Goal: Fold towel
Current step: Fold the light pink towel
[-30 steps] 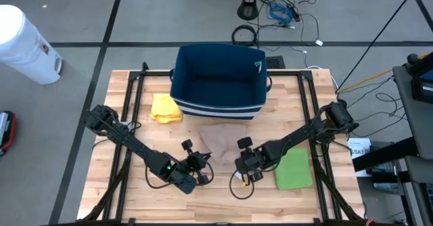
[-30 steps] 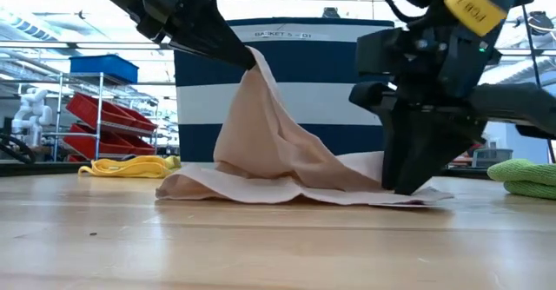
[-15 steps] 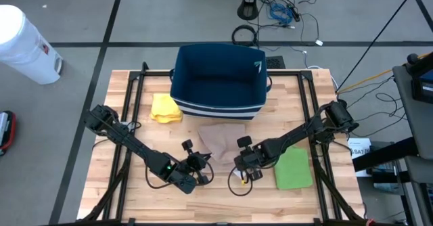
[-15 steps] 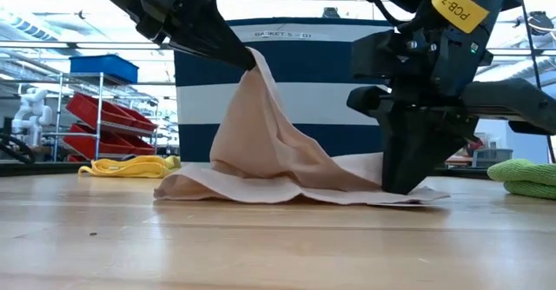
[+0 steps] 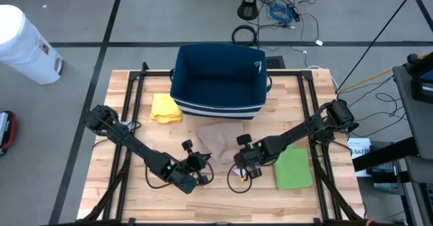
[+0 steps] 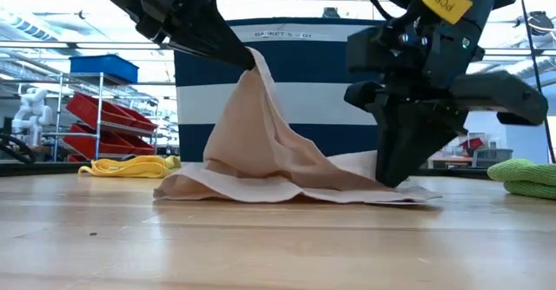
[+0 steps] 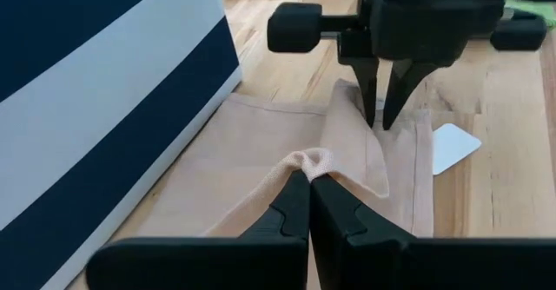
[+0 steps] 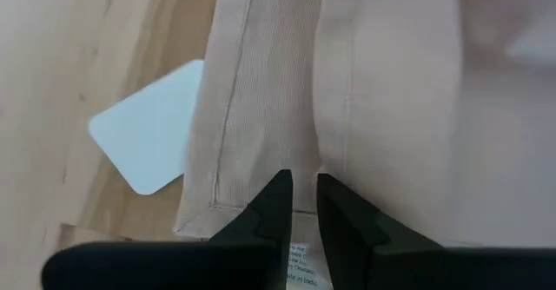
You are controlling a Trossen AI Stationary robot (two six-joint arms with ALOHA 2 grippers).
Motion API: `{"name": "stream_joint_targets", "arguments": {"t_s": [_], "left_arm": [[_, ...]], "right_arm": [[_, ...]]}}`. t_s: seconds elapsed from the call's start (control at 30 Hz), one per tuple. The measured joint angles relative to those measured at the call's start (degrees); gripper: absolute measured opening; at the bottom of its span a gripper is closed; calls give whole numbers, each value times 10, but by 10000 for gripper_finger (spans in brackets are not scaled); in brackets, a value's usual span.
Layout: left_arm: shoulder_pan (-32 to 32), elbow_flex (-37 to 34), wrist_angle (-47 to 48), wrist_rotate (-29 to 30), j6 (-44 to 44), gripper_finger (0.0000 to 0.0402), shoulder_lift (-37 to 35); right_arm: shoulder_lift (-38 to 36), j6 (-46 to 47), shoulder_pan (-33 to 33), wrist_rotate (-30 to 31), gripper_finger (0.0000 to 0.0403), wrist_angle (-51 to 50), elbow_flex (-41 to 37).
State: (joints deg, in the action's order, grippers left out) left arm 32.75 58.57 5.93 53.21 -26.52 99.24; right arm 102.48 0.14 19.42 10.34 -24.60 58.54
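Beige towel (image 6: 287, 164) lay mid-table, just in front of the navy bin (image 5: 218, 80), w/ 1 corner pulled up into a peak. Left arm reached in low from the table's left edge; left gripper (image 7: 309, 179) slanted down, fingers pinched tight on that raised corner, holding it up off the wood. Right arm came in from the right edge, wrist bent so the right gripper (image 6: 393, 179) pointed straight down at the towel's opp. edge, tips at the table. Its fingers (image 8: 271, 205) stood narrow, a slim gap left, straddling the hem next to the care label; can't tell if the cloth was truly pinched. Yellow cloth (image 5: 165, 108) sat left of bin, green cloth (image 5: 293, 169) under right arm.
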Motion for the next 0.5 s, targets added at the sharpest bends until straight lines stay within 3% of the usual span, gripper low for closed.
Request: {"name": "stream_joint_targets", "arguments": {"t_s": [0.5], "left_arm": [[0,0,0,0,0,0,0]], "right_arm": [[-12,-6,-21,-2,44,5,0]]}}
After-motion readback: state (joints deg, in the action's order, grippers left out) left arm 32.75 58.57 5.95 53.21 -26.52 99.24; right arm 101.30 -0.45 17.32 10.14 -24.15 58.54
